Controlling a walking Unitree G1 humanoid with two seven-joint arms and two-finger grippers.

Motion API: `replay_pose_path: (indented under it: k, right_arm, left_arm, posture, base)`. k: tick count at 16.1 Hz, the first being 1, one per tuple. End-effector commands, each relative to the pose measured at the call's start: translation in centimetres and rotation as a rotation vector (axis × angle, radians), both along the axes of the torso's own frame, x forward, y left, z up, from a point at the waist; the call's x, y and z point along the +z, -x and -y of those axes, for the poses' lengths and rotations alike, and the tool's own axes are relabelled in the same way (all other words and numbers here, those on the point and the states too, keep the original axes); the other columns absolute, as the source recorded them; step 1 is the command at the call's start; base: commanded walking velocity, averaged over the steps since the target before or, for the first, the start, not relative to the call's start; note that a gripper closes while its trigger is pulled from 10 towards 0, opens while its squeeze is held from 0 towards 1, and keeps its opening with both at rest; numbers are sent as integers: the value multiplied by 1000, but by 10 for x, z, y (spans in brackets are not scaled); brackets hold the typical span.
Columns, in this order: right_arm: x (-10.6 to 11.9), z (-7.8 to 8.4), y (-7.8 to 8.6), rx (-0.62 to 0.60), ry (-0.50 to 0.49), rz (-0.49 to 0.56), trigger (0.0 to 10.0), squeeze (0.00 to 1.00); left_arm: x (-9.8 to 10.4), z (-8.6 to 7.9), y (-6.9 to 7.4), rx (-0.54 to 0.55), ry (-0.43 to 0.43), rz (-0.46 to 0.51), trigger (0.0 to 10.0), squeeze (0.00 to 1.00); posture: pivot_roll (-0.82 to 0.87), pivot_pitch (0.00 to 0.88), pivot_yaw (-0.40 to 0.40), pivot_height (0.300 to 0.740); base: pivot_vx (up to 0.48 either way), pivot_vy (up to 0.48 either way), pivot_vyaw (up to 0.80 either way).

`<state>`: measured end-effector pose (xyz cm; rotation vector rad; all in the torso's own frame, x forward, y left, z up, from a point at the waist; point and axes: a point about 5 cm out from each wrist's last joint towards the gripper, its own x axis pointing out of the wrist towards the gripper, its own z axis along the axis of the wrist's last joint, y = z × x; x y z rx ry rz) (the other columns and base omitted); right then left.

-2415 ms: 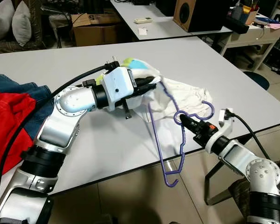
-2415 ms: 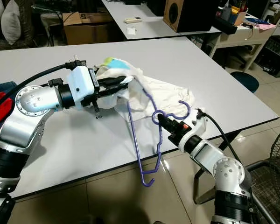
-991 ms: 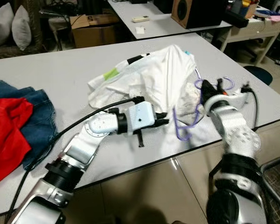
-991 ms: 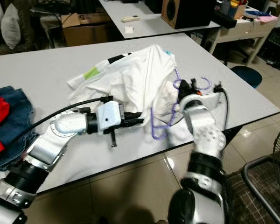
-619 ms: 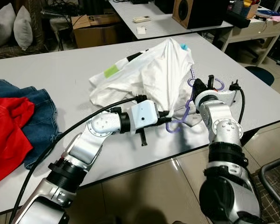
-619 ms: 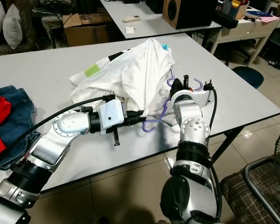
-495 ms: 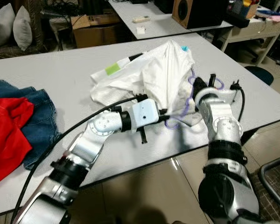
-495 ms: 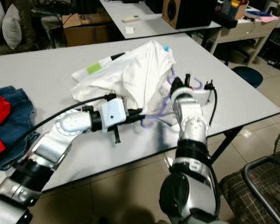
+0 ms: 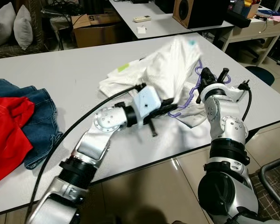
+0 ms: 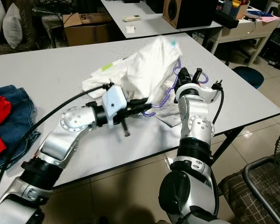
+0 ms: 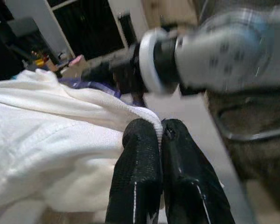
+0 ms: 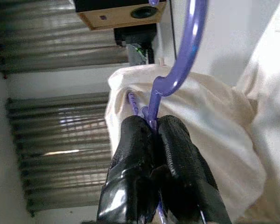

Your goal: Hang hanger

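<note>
Both grippers clamped: hanger [image 12: 179, 70], shirt [image 9: 165, 70].

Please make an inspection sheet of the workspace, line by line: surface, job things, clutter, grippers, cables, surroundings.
Surface: grey table; the work is near its front right part.
Job's things: purple hanger, partly inside the white shirt; its hook shows beside the right wrist.
Clutter: blue jeans and red cloth at the table's left end.
Grippers: left gripper shut on a fold of the shirt; right gripper shut on the hanger's neck below the hook.
Cables: black cable along the left arm; another loops at the right wrist.
Surroundings: second table with a speaker, cardboard box, cushions, tiled floor.
</note>
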<state>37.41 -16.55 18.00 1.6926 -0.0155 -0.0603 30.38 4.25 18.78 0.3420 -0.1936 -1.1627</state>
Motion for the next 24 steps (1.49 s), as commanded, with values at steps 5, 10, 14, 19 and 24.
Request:
replay_pose_path:
  k: [5, 10, 14, 19, 24]
  right_arm:
    - [38, -12, -10, -32, -199, 154, 10000, 0]
    - [35, -2, -9, -37, -68, 140, 10000, 0]
    - [44, 4, -1, 24, -33, 218, 10000, 0]
    - [44, -3, 26, 204, 279, 284, 10000, 0]
    - [5, -7, 62, 460, 769, 134, 10000, 0]
  left_arm:
    - [-12, 23, 14, -110, -101, -5, 0, 0]
    - [-8, -7, 1, -21, -91, -34, 0, 0]
    - [-11, -38, -26, 195, -151, -6, 0, 0]
    - [-6, -64, -40, 302, -161, -2, 0, 0]
    - [24, -42, -37, 230, 32, 44, 0, 0]
  posture:
    - [-23, 0, -22, 740]
    - [-19, 0, -25, 740]
    - [-21, 0, -24, 740]
    - [-24, 0, -25, 740]
    - [-36, 0, -4, 740]
  base:
    - [0, 0, 0]
    - [0, 0, 0]
    - [0, 0, 0]
    - [0, 0, 0]
    - [0, 0, 0]
